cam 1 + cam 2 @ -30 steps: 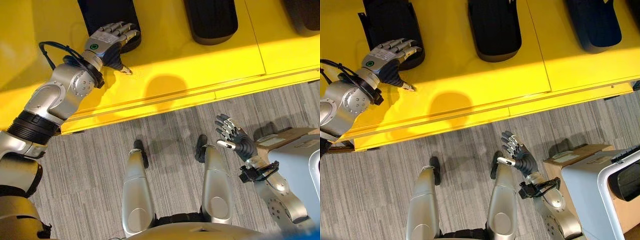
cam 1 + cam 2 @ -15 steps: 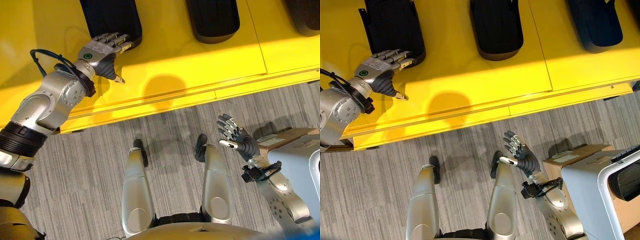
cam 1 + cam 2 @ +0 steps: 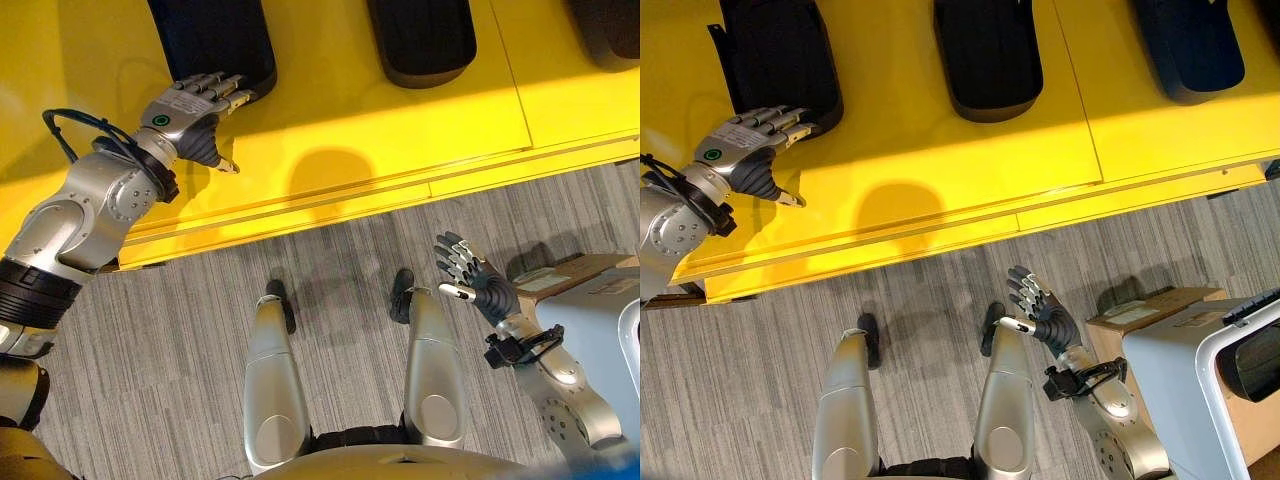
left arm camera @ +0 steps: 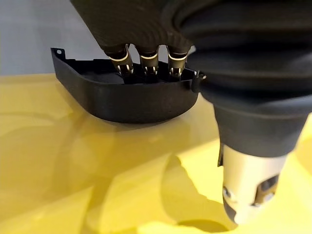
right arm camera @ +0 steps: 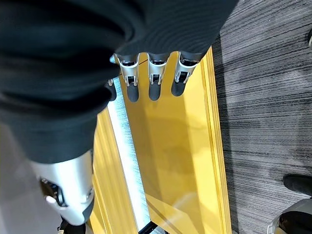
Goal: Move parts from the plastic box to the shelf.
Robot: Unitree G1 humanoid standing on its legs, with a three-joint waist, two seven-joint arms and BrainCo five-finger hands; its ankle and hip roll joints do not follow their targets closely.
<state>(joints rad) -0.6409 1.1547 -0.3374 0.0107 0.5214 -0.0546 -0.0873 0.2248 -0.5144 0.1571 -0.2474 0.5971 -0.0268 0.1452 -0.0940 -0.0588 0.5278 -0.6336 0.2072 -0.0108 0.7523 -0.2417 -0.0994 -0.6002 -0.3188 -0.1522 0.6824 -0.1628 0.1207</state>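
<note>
Three black parts [image 3: 987, 55] on yellow shelf [image 3: 940, 160]; open left hand [image 3: 740, 150] beside one.

A glossy yellow shelf [image 3: 400, 130] spans the far side of the scene, its surface bright enough to mirror what stands above it. A thin seam [image 3: 1080, 90] runs from back to front and splits it into panels, and a stepped lip [image 3: 420, 185] follows its near edge. A band of stronger light [image 3: 970, 140] crosses the yellow from side to side, with softer shade behind it. Nearer, the floor [image 3: 180, 340] is grey carpet with fine streaks in lighter and darker tones. At the right edge a brown cardboard box [image 3: 1145, 310] sits on the carpet, just beside a pale grey plastic box with a rounded white edge.
</note>
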